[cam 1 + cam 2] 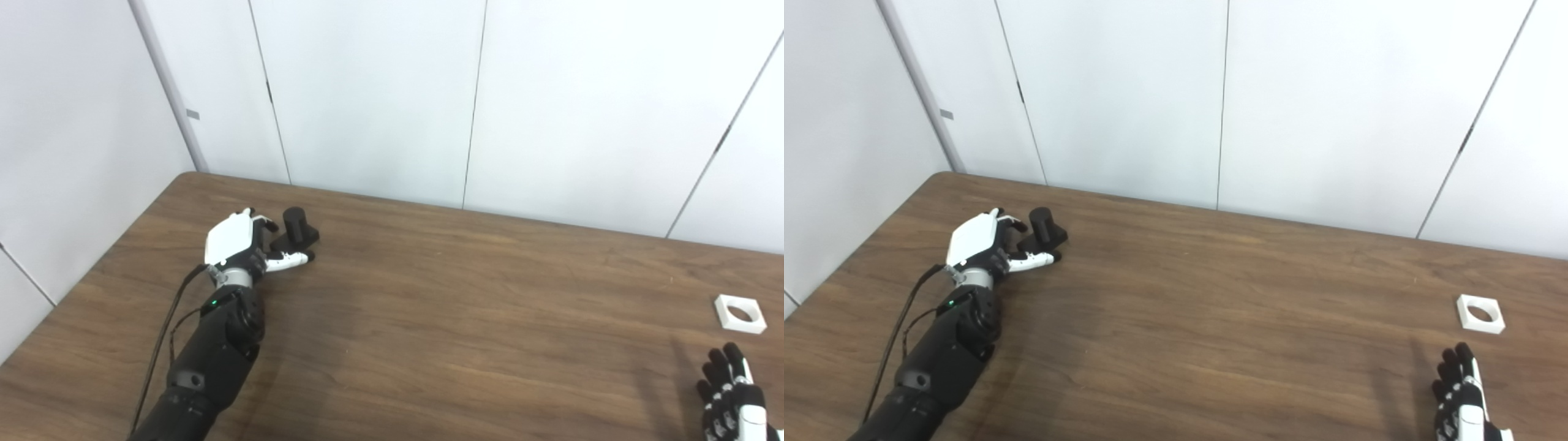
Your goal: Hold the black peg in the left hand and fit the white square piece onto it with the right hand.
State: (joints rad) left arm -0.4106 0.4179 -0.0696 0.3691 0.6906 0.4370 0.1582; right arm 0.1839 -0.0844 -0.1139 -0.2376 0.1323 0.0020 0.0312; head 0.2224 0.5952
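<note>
So the left hand (236,245) sits right against the black peg (297,229) at the table's (429,318) far left, fingers curled round its base; can't tell if it's gripped. The white square piece (740,313) lies just beyond the empty, spread right hand (732,395).

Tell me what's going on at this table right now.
The left hand is at the black peg, fingers around its base, though a firm grip isn't clear. The white square piece lies untouched near the table's right edge, with the right hand open just short of it.
</note>
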